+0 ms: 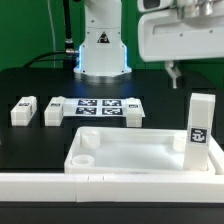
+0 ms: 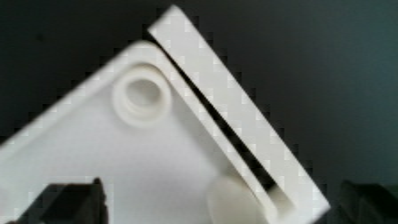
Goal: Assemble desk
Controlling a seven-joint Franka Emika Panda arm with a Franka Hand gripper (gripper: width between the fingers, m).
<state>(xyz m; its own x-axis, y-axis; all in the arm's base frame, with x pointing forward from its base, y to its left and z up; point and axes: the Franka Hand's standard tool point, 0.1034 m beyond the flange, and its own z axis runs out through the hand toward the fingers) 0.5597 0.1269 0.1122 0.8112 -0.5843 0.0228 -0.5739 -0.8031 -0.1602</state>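
Hand (image 1: 173,74) open over desk slab (image 1: 130,152), leg (image 1: 200,128) upright (at a corner)

The black table (image 1: 30,150) holds the desk slab (image 1: 135,150), a leg (image 1: 22,111), a second leg (image 1: 53,110), the marker board (image 1: 100,107) and a white rail (image 1: 40,187).
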